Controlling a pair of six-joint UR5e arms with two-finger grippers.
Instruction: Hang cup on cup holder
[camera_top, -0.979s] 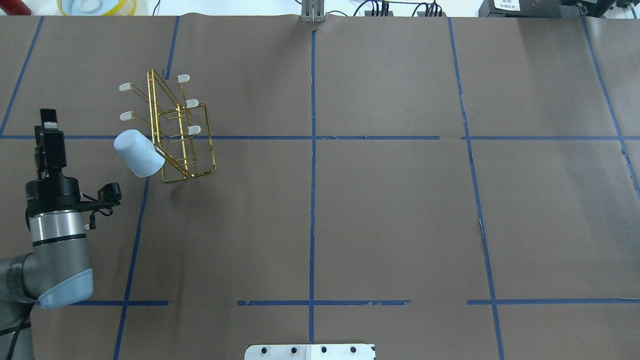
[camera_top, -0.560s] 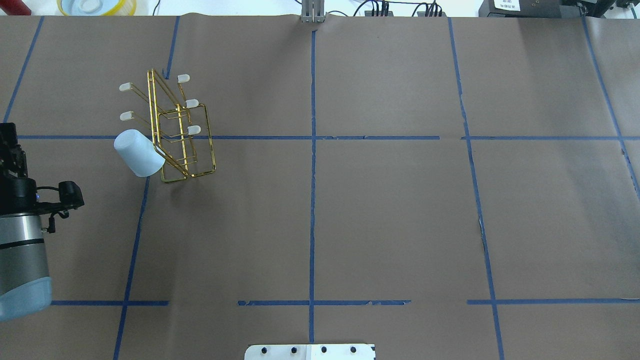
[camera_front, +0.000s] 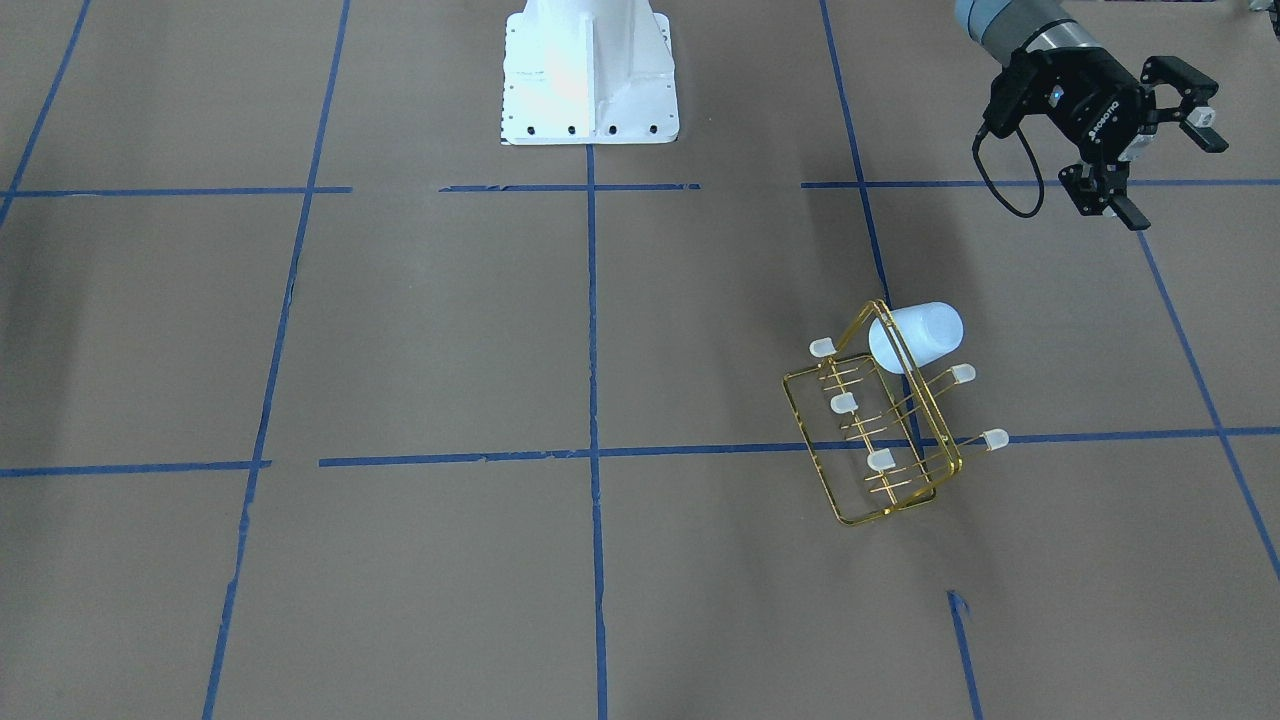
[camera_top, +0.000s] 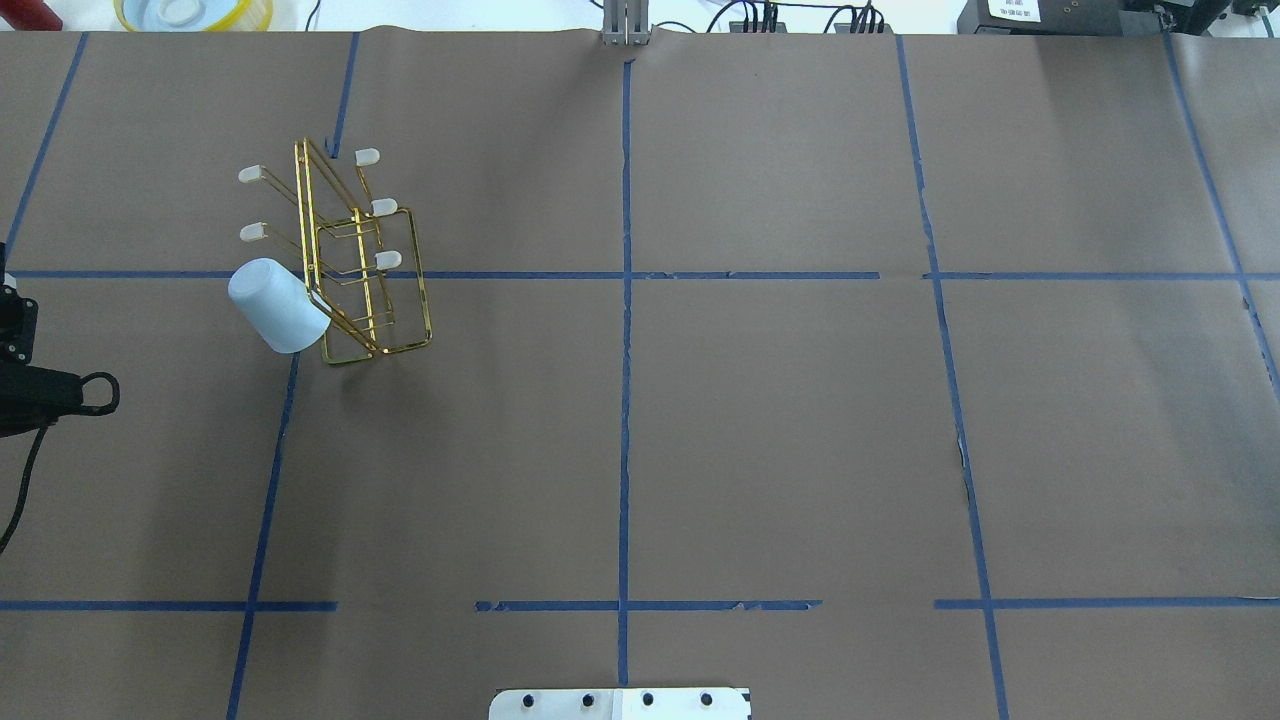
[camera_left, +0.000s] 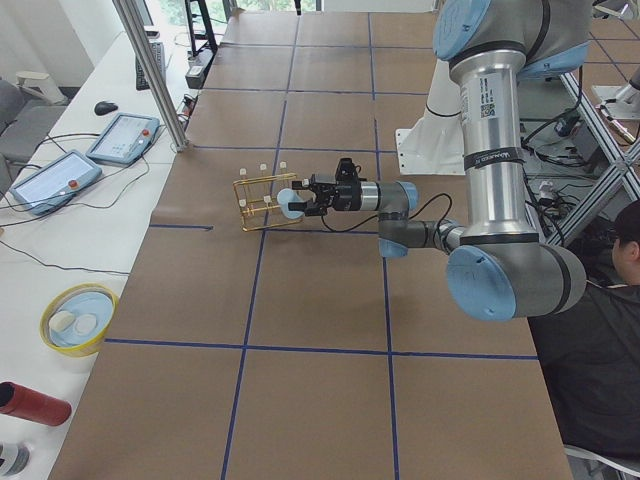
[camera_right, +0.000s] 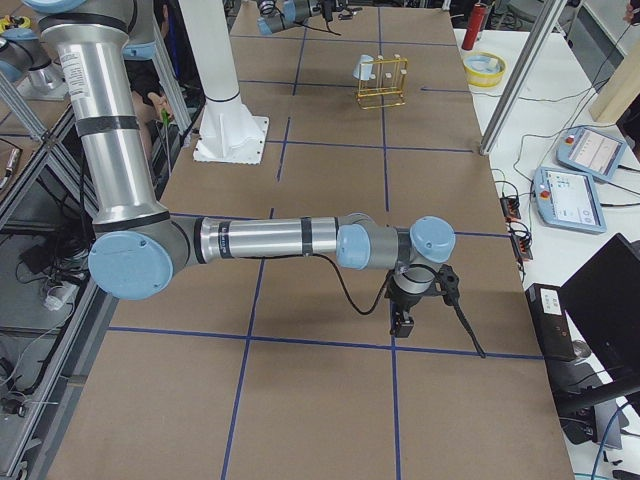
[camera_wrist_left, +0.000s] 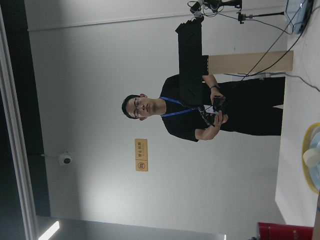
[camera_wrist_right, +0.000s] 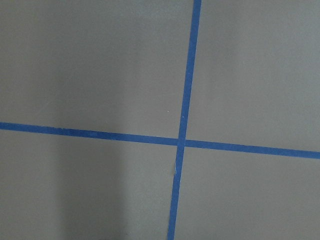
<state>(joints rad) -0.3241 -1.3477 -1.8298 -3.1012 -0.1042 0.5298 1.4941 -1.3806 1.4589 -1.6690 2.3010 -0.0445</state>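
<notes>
- You'll find the cup (camera_top: 277, 305) in the upper left of the overhead view. It is hung tilted on the lower-left side of the cup holder (camera_top: 388, 259), with its mouth against the gold wire and its closed end pointing away.
- In the front-facing view the same cup (camera_front: 917, 335) sits right of centre, at the upper end of the cup holder (camera_front: 879, 461). Five frosted caps (camera_front: 963, 373) there are bare.
- Your left gripper (camera_front: 1174, 180) hangs in the upper right corner of the front-facing view. Its fingers (camera_front: 1203, 125) are spread wide with nothing between them, well apart from the cup.
- Your right gripper (camera_right: 403, 322) shows only in the right-side view, low and right of centre, pointing down at the table. You cannot tell there whether it is spread or closed.
- Its wrist camera gives you only the brown table cover (camera_wrist_right: 90, 65) and a cross of blue tape (camera_wrist_right: 181, 141).
- The left wrist camera faces a person (camera_wrist_left: 200, 112) in dark clothes with a blue lanyard, hands on a controller.
</notes>
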